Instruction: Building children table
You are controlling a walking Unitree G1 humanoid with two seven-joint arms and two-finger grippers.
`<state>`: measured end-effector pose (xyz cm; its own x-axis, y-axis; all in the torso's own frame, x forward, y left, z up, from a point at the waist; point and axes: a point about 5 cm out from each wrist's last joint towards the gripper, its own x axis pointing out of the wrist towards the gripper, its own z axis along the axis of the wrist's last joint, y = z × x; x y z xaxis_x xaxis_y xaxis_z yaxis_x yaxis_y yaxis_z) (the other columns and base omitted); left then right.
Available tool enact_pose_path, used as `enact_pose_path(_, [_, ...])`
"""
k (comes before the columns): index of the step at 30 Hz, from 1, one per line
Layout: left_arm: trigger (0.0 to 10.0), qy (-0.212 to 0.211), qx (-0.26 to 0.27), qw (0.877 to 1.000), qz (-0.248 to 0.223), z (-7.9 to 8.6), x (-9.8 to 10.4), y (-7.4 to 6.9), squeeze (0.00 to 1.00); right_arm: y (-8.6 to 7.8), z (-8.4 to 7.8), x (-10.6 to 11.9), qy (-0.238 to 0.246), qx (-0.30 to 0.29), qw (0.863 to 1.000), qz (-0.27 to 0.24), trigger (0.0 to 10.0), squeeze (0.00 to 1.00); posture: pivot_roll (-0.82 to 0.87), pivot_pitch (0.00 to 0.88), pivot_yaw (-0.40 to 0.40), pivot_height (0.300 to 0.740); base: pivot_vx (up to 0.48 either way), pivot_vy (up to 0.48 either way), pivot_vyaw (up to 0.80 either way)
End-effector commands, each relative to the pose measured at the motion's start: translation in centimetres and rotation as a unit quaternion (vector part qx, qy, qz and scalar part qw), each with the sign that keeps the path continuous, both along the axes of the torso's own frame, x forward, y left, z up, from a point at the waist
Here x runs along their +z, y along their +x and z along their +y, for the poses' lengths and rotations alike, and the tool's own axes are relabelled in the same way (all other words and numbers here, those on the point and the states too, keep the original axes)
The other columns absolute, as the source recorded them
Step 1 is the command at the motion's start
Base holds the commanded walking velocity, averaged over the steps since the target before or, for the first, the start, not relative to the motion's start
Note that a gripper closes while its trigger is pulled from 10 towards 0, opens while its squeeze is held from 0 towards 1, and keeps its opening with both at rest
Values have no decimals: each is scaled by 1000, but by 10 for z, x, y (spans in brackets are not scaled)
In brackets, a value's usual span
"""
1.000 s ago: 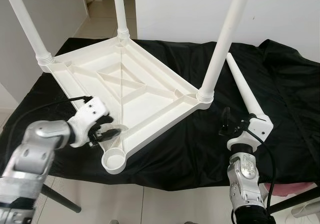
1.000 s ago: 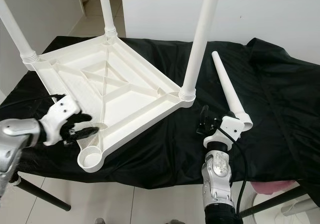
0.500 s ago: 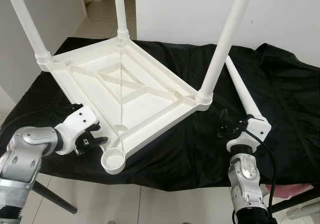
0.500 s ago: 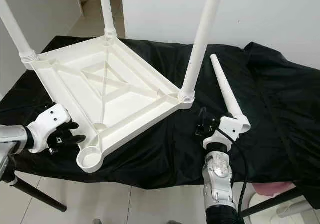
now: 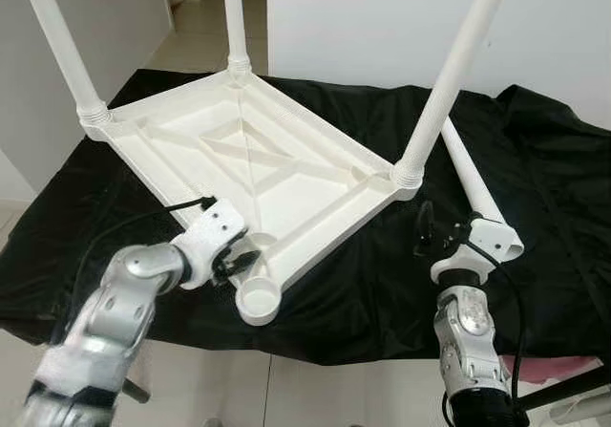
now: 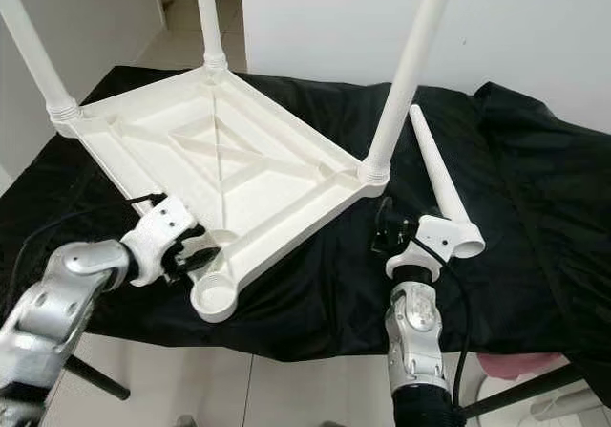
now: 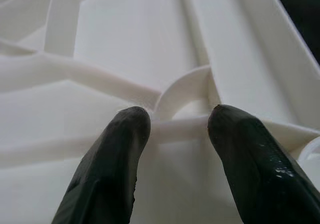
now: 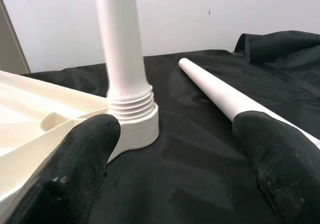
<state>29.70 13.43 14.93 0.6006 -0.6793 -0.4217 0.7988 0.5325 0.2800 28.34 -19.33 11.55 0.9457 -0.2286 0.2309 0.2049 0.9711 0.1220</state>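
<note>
Legs point upward from overturned tabletop.

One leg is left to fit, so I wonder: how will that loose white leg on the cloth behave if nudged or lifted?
The loose leg is a round, tapered tube, so it would probably roll in a curve. It looks like stiff, hollow plastic, likely light. The black cloth is wrinkled, which may slow it.

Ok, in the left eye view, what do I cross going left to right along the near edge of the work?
left gripper → empty leg socket → right gripper → loose table leg
</note>
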Motion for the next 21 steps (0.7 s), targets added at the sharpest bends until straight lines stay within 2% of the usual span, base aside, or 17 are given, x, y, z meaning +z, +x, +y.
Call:
enact_pose_path(1, [10000,-5,71,996,-54,-6,7,14,0,1,1,-1,0,-1,1000,8,10000,0,3,0,-36,740,0,0,0])
enact_pose_path(2, [10000,-18,98,993,-63,-10,9,19,0,1,2,-1,0,0,1000,8,10000,0,2,0,-33,740,0,0,0])
enact_pose_path(3, [10000,-18,98,993,-63,-10,9,19,0,1,2,-1,0,0,1000,8,10000,0,2,0,-33,740,0,0,0])
enact_pose_path(4, [10000,-37,112,991,-65,-17,11,21,0,0,3,-2,1,1,1000,9,10000,0,-2,0,-28,740,0,0,0])
enact_pose_path(5, [10000,-37,112,991,-65,-17,11,21,0,0,3,-2,1,1,1000,9,10000,0,-2,0,-28,740,0,0,0])
enact_pose_path(7, [10000,-62,99,991,-69,-24,12,15,0,-3,4,-6,3,3,1000,15,10000,0,-8,0,-19,740,0,0,0])
enact_pose_path(10, [10000,-86,75,990,-79,-23,19,11,0,-6,3,-10,5,3,1000,20,10000,0,-6,0,-17,740,0,0,0])
enact_pose_path(15, [10000,-90,52,989,-110,-11,31,12,0,-6,3,-11,4,7,1000,24,10000,0,0,0,-18,740,0,0,0])
enact_pose_path(17, [10000,-79,48,988,-125,12,40,22,0,-4,4,-12,-1,24,999,27,10000,0,12,0,-19,740,0,0,0])
enact_pose_path(18, [10000,-79,48,988,-125,12,40,22,0,-4,4,-12,-1,24,999,27,10000,0,12,0,-19,740,0,0,0])
enact_pose_path(19, [10000,-70,49,988,-129,20,41,26,0,-4,6,-12,-3,34,999,28,10000,0,16,0,-15,740,0,0,0])
enact_pose_path(21, [10000,-70,49,988,-129,20,41,26,0,-4,6,-12,-3,34,999,28,10000,0,16,0,-15,740,0,0,0])
